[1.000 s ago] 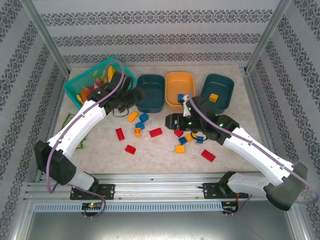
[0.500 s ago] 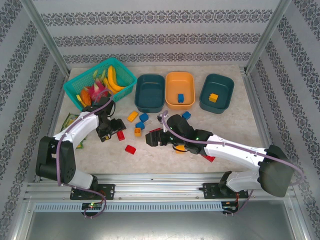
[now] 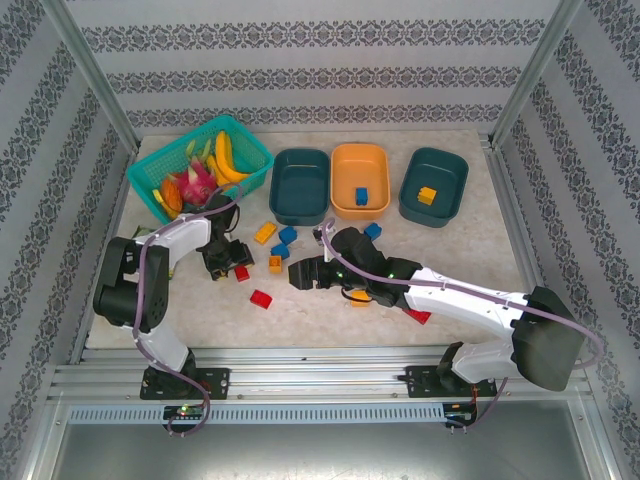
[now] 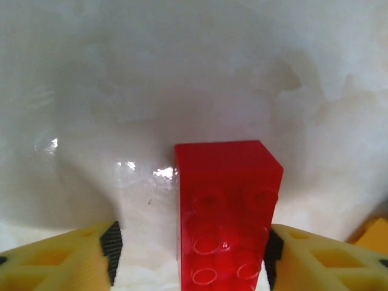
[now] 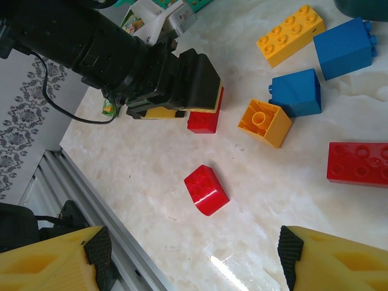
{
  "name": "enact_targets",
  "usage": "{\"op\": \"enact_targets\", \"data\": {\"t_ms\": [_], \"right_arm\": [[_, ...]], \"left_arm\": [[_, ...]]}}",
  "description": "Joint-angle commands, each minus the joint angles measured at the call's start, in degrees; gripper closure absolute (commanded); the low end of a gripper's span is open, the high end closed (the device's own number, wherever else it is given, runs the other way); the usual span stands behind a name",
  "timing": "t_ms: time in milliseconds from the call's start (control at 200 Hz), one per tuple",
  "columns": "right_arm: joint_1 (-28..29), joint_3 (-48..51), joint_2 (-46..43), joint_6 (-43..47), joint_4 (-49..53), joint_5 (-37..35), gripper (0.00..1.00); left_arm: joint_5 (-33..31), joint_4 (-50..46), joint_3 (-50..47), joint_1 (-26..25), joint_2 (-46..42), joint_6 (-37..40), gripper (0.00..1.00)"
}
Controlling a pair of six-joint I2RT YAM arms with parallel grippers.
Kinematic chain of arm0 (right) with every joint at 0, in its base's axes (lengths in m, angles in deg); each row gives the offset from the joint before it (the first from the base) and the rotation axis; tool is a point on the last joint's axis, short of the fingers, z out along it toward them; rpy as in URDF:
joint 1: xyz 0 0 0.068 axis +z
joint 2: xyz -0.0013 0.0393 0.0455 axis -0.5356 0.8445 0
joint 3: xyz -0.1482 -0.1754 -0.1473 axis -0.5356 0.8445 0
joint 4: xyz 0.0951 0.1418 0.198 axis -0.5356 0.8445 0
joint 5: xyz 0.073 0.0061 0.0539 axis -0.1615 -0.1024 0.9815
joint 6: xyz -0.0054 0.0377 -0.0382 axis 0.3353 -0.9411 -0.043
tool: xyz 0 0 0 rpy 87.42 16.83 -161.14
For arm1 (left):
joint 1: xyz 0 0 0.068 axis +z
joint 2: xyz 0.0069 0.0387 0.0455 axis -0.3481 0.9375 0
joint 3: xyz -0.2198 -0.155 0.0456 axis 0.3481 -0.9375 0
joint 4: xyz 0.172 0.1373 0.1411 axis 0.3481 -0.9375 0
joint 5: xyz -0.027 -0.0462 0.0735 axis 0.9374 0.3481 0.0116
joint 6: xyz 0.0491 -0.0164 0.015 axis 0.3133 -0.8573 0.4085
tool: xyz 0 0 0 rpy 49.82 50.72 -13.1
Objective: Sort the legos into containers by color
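Observation:
My left gripper (image 3: 237,265) is down on the table with its jaws around a red lego (image 4: 224,212). The right pad touches the brick, the left pad (image 4: 111,245) stands apart, so it is open. My right gripper (image 3: 297,275) hovers open above a small red lego (image 5: 206,189). Loose legos lie near it: yellow (image 5: 290,35), two blue (image 5: 345,47) (image 5: 296,92), orange (image 5: 264,123), red (image 5: 357,163). At the back stand a teal container (image 3: 302,210), an orange container (image 3: 360,155) holding a blue lego (image 3: 361,195), and a teal container (image 3: 434,160) holding a yellow lego (image 3: 427,195).
A teal lattice basket (image 3: 150,172) with toy fruit stands at the back left. The aluminium rail (image 5: 91,200) runs along the near table edge close to my right gripper. My right arm (image 3: 450,295) lies across several bricks at centre right.
Both arms left the containers and came down, the left one to the table. The left jaws narrowed around the red lego. The right gripper swung left to the small red lego.

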State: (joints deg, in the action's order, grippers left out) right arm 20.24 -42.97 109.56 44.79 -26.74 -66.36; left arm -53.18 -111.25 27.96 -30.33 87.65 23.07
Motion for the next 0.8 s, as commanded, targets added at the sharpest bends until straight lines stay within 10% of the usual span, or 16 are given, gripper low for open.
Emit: {"op": "enact_targets", "data": {"t_ms": [0, 255, 560, 794], "right_arm": [[-0.37, -1.34, 0.73, -0.87, -0.36, 0.31, 0.25], [-0.5, -0.98, 0.22, -1.32, -0.26, -0.57, 0.26], [-5.22, -3.77, -5.71, -1.08, 3.53, -6.73, 0.26], [-13.62, -3.93, -8.47, -4.96, 0.77, -10.55, 0.26]], "left_arm": [[-0.08, 1.3, 0.9, 0.76, 1.05, 0.79, 0.43], [-1.74, 0.37, 1.15, 0.41, 0.1, 0.33, 0.68], [-2.78, -6.74, 11.7, -3.16, -5.76, -0.1, 0.73], [-2.8, -9.73, 32.46, -8.33, 5.41, 1.62, 0.73]]}}
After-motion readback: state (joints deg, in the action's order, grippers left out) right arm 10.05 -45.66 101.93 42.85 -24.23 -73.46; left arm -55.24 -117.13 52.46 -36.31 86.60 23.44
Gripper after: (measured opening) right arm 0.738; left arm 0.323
